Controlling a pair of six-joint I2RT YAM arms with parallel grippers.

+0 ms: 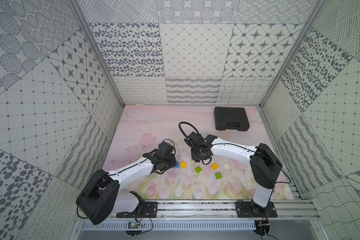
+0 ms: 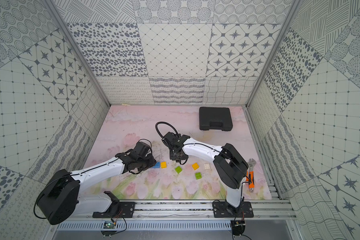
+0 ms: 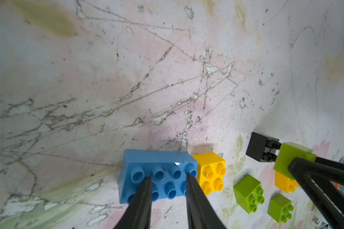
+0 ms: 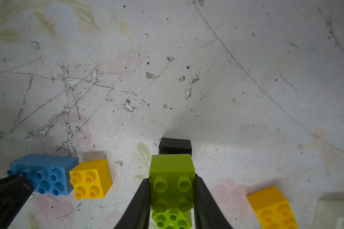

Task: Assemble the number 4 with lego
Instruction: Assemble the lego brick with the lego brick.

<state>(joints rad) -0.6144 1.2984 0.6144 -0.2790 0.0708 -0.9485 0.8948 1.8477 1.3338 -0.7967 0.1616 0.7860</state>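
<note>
The lego bricks lie loose on the flowered mat; the number 4 is out of view. My left gripper (image 3: 168,177) is open, its tips over the studs of the long blue brick (image 3: 157,168), which has a yellow brick (image 3: 211,172) touching its end. My right gripper (image 4: 172,178) is shut on a lime green brick (image 4: 172,168), held just above the studs of a black brick (image 3: 258,146) that stands upright. Two more green bricks (image 1: 198,169) (image 1: 218,175), a yellow-orange brick (image 1: 214,166) and a white brick (image 1: 226,166) sit near the right arm.
A large black plastic case (image 1: 231,121) lies at the back right of the mat. An orange-handled wrench (image 2: 250,176) rests by the right wall, partly behind the right arm. Patterned walls close in three sides, and a metal rail runs along the front.
</note>
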